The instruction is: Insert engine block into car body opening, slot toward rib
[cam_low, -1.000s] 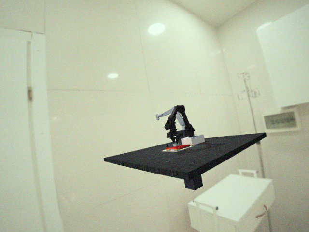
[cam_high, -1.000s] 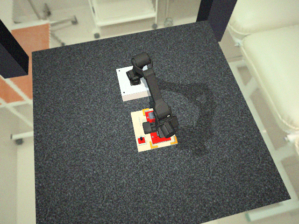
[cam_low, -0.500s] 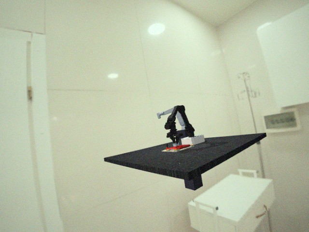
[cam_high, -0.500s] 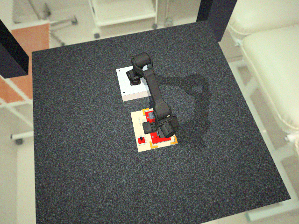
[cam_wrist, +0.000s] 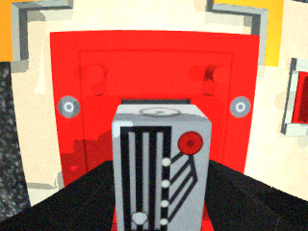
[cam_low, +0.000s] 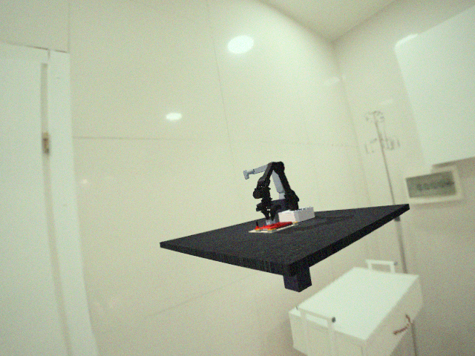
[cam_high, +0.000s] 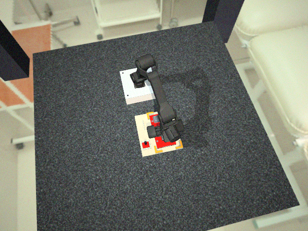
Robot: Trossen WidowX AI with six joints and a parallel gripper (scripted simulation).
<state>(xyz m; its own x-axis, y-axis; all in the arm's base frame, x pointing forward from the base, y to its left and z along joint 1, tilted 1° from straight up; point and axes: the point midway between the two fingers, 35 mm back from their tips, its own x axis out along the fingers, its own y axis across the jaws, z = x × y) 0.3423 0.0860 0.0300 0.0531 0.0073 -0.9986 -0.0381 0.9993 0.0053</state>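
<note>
One dark speckled square bench (cam_high: 74, 149) carries everything here. Going left to right in the top view: there's one small red square tile with a black peg (cam_high: 145, 144) at the left edge of one cream flat board (cam_high: 139, 124), then one red flat car body (cam_high: 164, 143) on that board, with orange L-shaped corner brackets (cam_high: 157, 149) around it (I count three showing from the top, two in the wrist view). One white square base block (cam_high: 131, 86) sits behind the board, and the single black arm (cam_high: 159, 92) stands on it.

The black claw (cam_wrist: 157, 218) is pinching one grey boxy engine block with black stripes and a red dot (cam_wrist: 161, 173), one finger on each side. The block sits over the middle of the car body, right at a dark opening edge; can't tell if it's inside. Two grey round studs (cam_wrist: 68, 107) flank it.
</note>
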